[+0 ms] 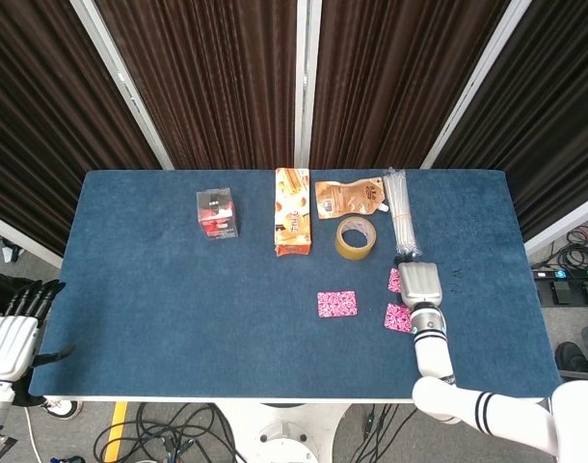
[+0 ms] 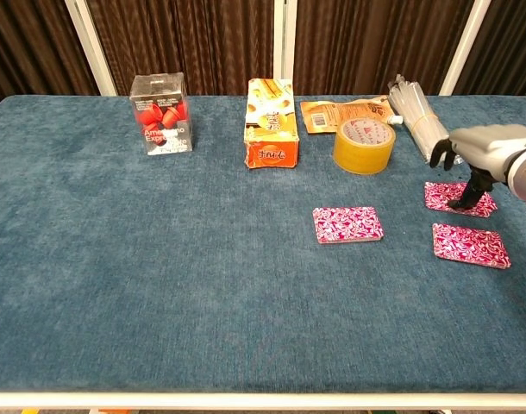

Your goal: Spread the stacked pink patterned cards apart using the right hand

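Three pink patterned cards lie apart on the blue table. One card [image 2: 347, 224] [image 1: 337, 304] is near the middle, a second card [image 2: 471, 244] [image 1: 400, 317] lies front right, and a third card [image 2: 453, 197] [image 1: 395, 280] lies just behind it. My right hand [image 2: 483, 151] [image 1: 421, 283] hovers over the third card with its fingers apart, one fingertip [image 2: 460, 203] touching the card's top. It grips nothing. My left hand [image 1: 14, 333] hangs off the table's left edge, fingers straight and empty.
Along the back stand a clear box of red capsules [image 2: 161, 115], an orange carton [image 2: 272, 122], an orange pouch [image 2: 341, 114], a tape roll [image 2: 363, 144] and a bundle of clear sticks [image 2: 418, 121] close behind my right hand.
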Tool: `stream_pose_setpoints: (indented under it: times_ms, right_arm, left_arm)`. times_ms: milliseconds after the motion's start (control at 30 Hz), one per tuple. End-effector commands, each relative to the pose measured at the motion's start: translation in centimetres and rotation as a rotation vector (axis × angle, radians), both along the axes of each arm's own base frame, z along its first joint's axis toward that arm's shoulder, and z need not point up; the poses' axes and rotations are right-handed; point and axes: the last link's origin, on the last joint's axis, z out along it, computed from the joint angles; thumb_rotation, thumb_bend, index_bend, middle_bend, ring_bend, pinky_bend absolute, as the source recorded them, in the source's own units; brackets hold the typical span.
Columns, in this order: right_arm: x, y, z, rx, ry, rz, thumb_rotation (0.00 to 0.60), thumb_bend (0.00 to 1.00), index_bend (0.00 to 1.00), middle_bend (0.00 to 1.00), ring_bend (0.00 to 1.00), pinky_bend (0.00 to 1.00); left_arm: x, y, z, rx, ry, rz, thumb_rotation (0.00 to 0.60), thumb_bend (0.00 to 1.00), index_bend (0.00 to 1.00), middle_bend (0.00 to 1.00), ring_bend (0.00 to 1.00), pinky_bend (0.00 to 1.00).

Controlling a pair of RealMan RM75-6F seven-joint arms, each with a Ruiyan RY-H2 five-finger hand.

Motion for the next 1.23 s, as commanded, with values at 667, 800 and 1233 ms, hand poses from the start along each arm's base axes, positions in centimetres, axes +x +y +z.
stream_pose_setpoints:
  times_ms: [667, 800, 1233]
  right_arm:
    - [-7.6, 13.5, 12.9, -0.147, -0.122, 0.361, 0.6, 0.16, 0.23, 0.18, 0.15, 0.15]
    - [-10.2, 14.5, 13.9, -0.185, -0.093, 0.274, 0.6, 0.16, 0.08, 0.01, 0.0, 0.0]
    - [-12.4, 14.7, 14.4, -0.25, -0.028, 0.239, 0.6, 0.16, 0.0, 0.0, 0.0, 0.0]
  left_arm:
    - [1.3, 0.5, 0.1, 0.007, 0.009, -0.025, 0.6, 0.0, 0.1, 0.07, 0.0, 0.1]
    - [1.2, 0.3, 0.0, 0.01, 0.011, -0.024, 0.6, 0.0, 0.1, 0.07, 0.0, 0.1]
    - [1.0, 0.2, -0.1, 0.011, 0.016, -0.016, 0.6, 0.0, 0.1, 0.07, 0.0, 0.1]
